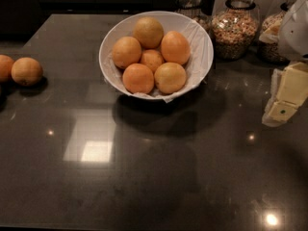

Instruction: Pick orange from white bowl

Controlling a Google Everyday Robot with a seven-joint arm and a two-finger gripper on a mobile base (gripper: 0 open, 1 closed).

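Gripper of mine (284, 97) hangs empty at the right edge over the counter (144, 186), spread fully open, well apart from the paler orange (170, 77) front-right in the white bowl (102, 57), so the whole pick remains.

orange (169, 77) in white bowl (107, 44), gripper (283, 100) right
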